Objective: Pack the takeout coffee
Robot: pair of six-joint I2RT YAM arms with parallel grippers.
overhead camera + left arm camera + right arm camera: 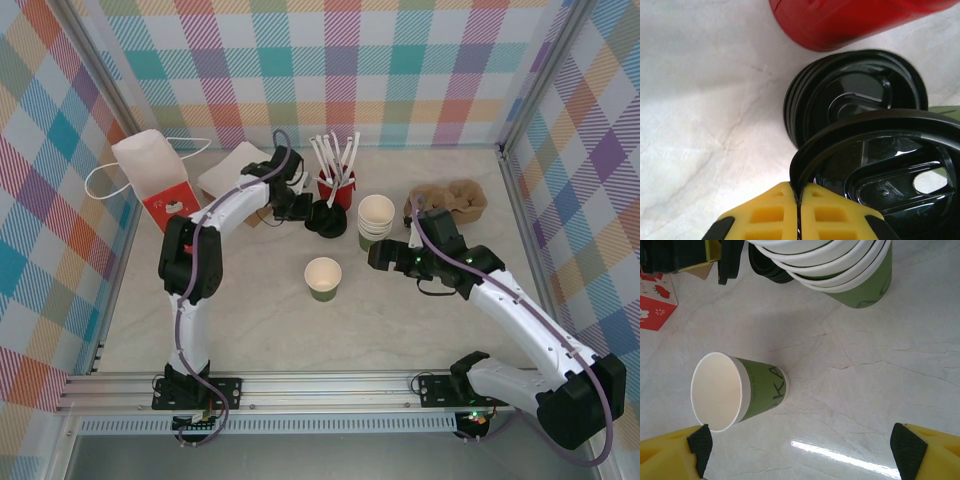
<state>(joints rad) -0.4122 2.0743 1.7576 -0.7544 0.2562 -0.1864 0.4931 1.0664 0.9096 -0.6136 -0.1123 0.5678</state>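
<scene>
My left gripper (799, 192) was pressed together; its two yellow fingers (765, 215) pinched the thin rim of a black lid (880, 170); the lid stuck out past my fingertips and was tilted. Just past that lid sat a stack of black lids (855, 95) on the table (705, 100); past the stack stood the red cup (855, 20); from above I could see white sticks (335, 155) poking out of it.

My right gripper (804, 450) was spread wide; its black pads (701, 447) were far apart with only bare table between them. The single green cup (740, 392) stood out in front of those fingers, closer to the pad on the left side of the wrist view and not touching it; its white mouth was open. The stack of green cups (850, 270) stood farther ahead, over toward the other pad.

From above, the single green cup sat near both my grippers; the red-and-white paper bag (155, 185) stood well apart from my left fingers, back behind them; the brown cup tray (455, 200) lay off to the side of my right wrist.
</scene>
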